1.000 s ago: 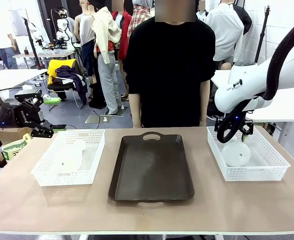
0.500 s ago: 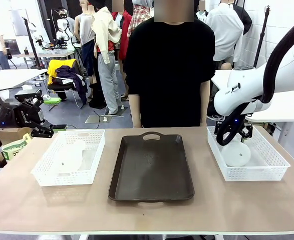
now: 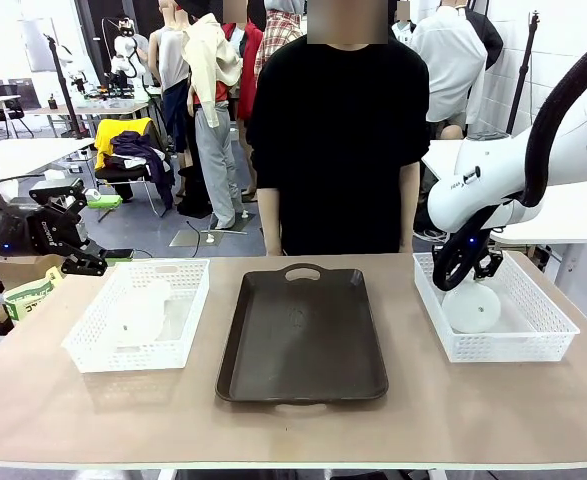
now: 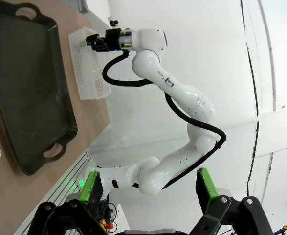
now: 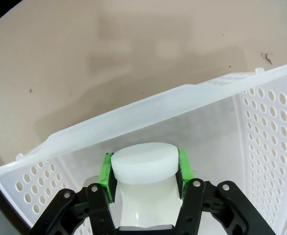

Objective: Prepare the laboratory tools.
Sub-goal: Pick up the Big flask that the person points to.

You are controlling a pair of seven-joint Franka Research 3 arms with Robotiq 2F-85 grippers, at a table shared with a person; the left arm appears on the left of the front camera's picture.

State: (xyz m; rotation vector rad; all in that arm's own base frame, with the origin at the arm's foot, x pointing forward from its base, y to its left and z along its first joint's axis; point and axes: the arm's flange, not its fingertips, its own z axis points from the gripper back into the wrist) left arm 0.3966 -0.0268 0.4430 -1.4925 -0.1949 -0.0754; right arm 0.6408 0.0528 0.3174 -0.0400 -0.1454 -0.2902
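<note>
One translucent white flask (image 3: pixel 473 308) lies on its side in the right white mesh basket (image 3: pixel 556 322). My right gripper (image 3: pixel 481 272) reaches down into that basket. In the right wrist view my right gripper (image 5: pixel 144 171) is shut on the flask's neck (image 5: pixel 143 159), a green pad (image 5: pixel 105 172) pressed against each side. A second flask (image 3: pixel 138 314) lies in the left mesh basket (image 3: pixel 91 335). My left gripper (image 3: pixel 85 262) hangs off the table's left end, away from both flasks. It stands open in the left wrist view (image 4: pixel 148 188), with nothing between its pads.
A dark brown tray (image 3: pixel 303 340) lies in the middle of the table between the two baskets. A person in a black shirt (image 3: pixel 338 140) stands at the far edge behind the tray. The basket wall (image 5: pixel 158 115) rises just ahead of my right fingers.
My right gripper has closed its fingers onto the flask's neck in the right basket and shifted slightly. The left arm has stayed still.
</note>
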